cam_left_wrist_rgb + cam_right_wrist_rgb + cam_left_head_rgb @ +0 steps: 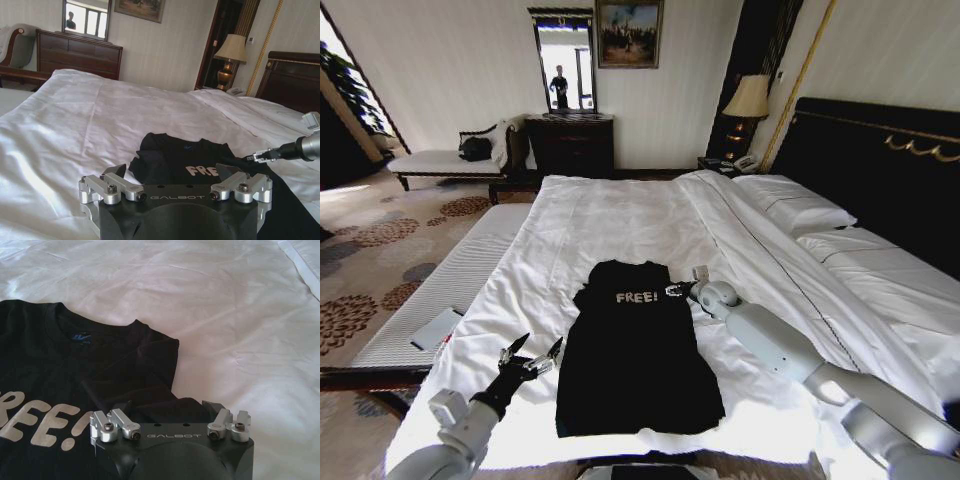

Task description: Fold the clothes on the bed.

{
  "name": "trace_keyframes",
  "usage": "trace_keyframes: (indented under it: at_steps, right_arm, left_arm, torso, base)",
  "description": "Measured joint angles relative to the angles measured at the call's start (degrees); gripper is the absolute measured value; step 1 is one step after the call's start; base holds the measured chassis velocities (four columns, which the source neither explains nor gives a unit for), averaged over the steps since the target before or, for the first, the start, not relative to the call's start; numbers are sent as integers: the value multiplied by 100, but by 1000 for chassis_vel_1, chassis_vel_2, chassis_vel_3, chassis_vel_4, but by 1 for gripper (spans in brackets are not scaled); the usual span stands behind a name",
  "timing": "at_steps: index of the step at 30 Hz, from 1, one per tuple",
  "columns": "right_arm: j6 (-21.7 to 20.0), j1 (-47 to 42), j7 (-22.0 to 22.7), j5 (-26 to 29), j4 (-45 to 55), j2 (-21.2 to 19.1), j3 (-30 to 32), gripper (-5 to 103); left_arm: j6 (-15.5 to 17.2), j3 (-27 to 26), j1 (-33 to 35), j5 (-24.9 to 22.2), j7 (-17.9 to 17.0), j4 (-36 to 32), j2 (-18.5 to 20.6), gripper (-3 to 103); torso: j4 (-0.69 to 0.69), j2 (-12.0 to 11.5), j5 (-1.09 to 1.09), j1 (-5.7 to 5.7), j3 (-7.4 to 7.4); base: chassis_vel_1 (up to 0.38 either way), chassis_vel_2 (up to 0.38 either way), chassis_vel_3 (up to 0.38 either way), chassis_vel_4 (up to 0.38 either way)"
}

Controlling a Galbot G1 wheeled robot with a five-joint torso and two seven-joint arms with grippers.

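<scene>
The clothes, one black T-shirt (632, 365) with white "FREE!" lettering, lie flat on the bed's white duvet (620, 215), collar toward the far side. In the head view my left gripper (539, 351) hovers open just left of the shirt's lower half, off the fabric. My right gripper (677, 291) is open at the shirt's right shoulder, low over the sleeve. The right wrist view has the collar, sleeve and lettering of the T-shirt (75, 365) in front of the right gripper (167, 407). In the left wrist view the left gripper (172, 172) faces the T-shirt (170, 155), with the right gripper (256, 157) beyond.
White pillows (795, 205) and a dark headboard (880, 170) lie to the right. A pale bench (450, 280) with a flat white item (435, 328) runs along the bed's left side. A dresser (570, 140), chaise (440, 160) and lamp (750, 100) stand by the far wall.
</scene>
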Motion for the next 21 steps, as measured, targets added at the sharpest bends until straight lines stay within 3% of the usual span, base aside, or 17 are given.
trace_keyframes:
  at_steps: [2,4,5,9,12,14,17,19,21]
  right_arm:
    - [24,-7,-38,-18,24,-20,-6,71]
    - [29,-17,-52,-18,39,-26,-8,71]
    - [35,-40,-73,-18,61,-37,-15,60]
    - [36,-103,-99,-25,124,-56,-34,49]
    - [37,-134,-95,-33,151,-55,-37,32]
    - [36,-134,-92,-34,153,-54,-38,32]
    - [40,-117,-80,-36,163,-55,-40,15]
    - [43,-112,-76,-38,170,-58,-41,15]
    - [65,-111,-73,-84,183,-68,-43,6]
  left_arm:
    - [-1,8,-10,1,0,3,-1,100]
    - [0,6,-10,1,0,3,-1,100]
    - [-1,-3,-10,1,0,4,-1,100]
    - [-7,-17,8,0,0,1,-12,100]
    - [-12,-24,26,0,0,-6,-22,100]
    - [-14,-27,26,-1,0,-7,-22,100]
    - [-16,-34,27,-1,0,-16,-22,100]
    - [-17,-34,26,-1,0,-18,-25,100]
    - [-19,-32,27,-1,0,-20,-37,100]
  torso:
    - [0,0,0,0,0]
    - [0,0,0,0,0]
    - [0,0,0,0,0]
    - [0,0,0,0,0]
    - [0,0,0,0,0]
    - [0,0,0,0,0]
    - [0,0,0,0,0]
    - [0,0,0,0,0]
    - [0,0,0,0,0]
  base:
    - [0,0,0,0]
    - [0,0,0,0]
    - [0,0,0,0]
    - [0,0,0,0]
    - [0,0,0,0]
    - [0,0,0,0]
    - [0,0,0,0]
    - [0,0,0,0]
    - [0,0,0,0]
